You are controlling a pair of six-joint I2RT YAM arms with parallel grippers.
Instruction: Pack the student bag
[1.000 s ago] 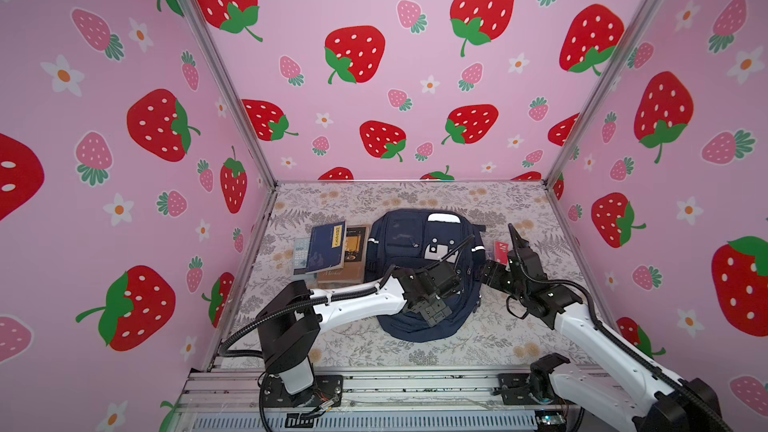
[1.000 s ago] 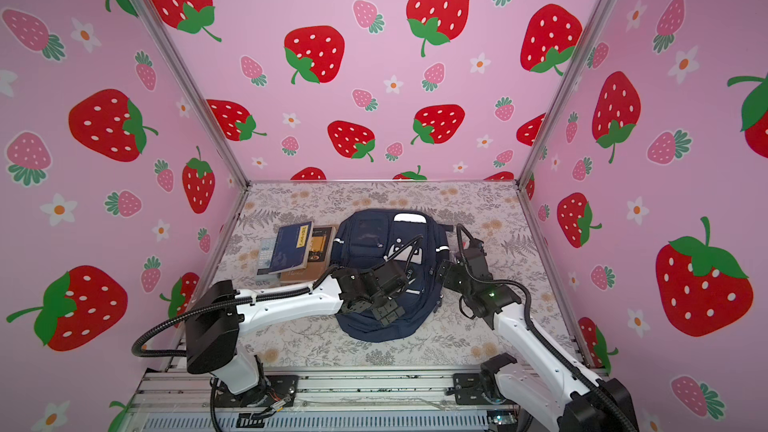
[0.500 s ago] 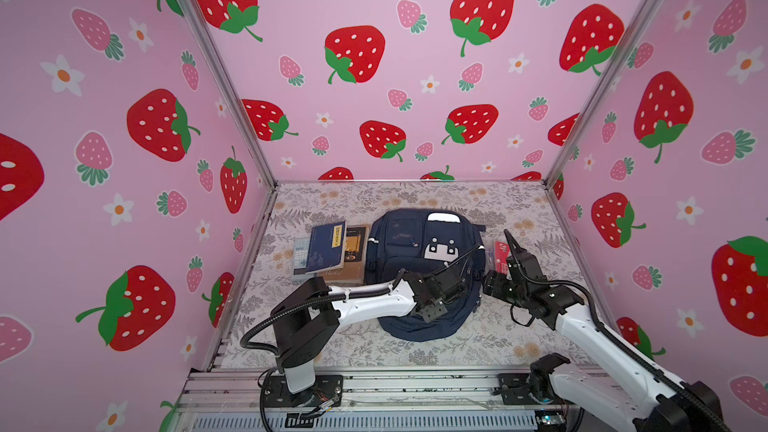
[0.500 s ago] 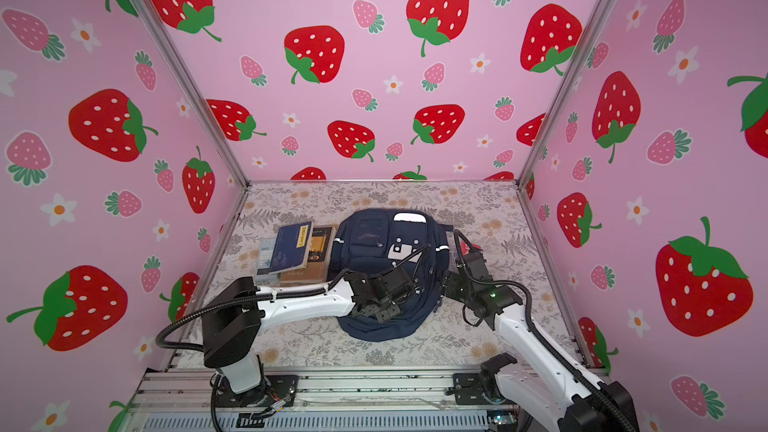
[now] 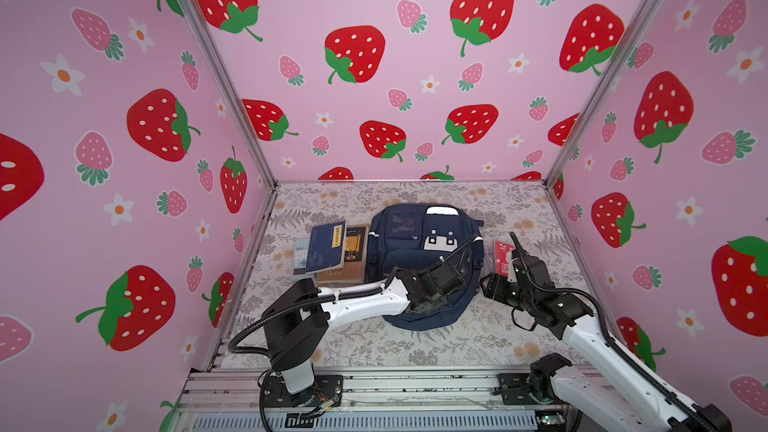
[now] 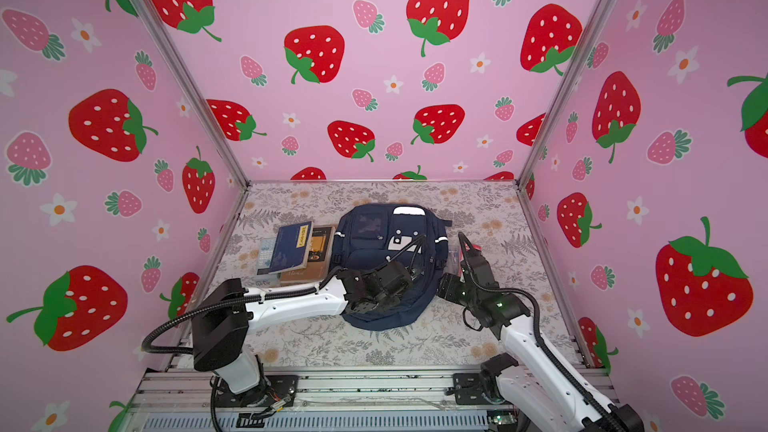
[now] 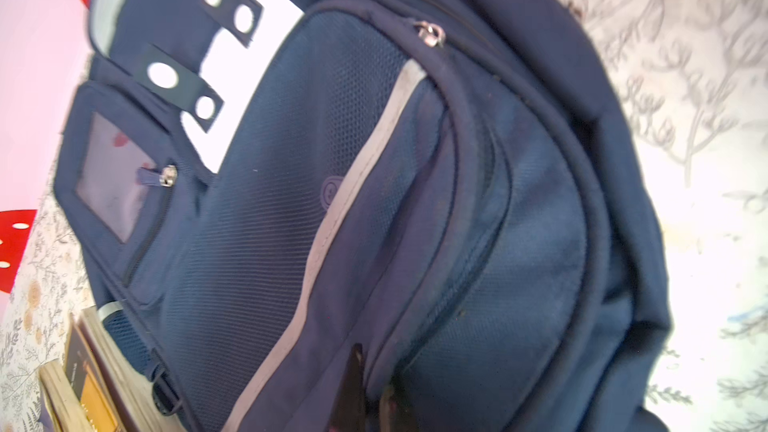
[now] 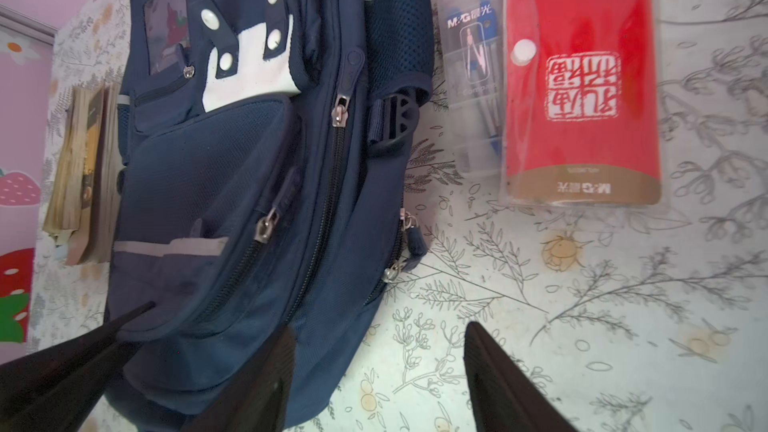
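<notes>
While the left gripper is clamped tight on a fold of the student bag near its front-pocket seam, I can't tell if a zip pull is in the pinch or just cloth. That's risk no. 1: thin fabric slips out under any tug.

Bag lies flat mid-table, top patch toward the far edge. Books touch its left side. The red pen pack and clear compass box sit just beside its right side.

Right gripper is about half open, holding nothing. One finger is over the bag's near-right corner, the other over bare table.

What I'd watch:
- All zips look shut, incl. the main zip pull, so nothing's packed yet afaict. Pulling w/o a counter-hold prob drags the whole bag, not the slider.
- If the bag slides left it shoves the books. If it slides right it rides over the stationery.
- Side zip pulls are small and floppy. Right jaws closing from here could miss them or grab cloth.
- Both wrists are crowded at the bag's near end (tight clearance), so arm-to-arm contact is poss. on any crossing move.
</notes>
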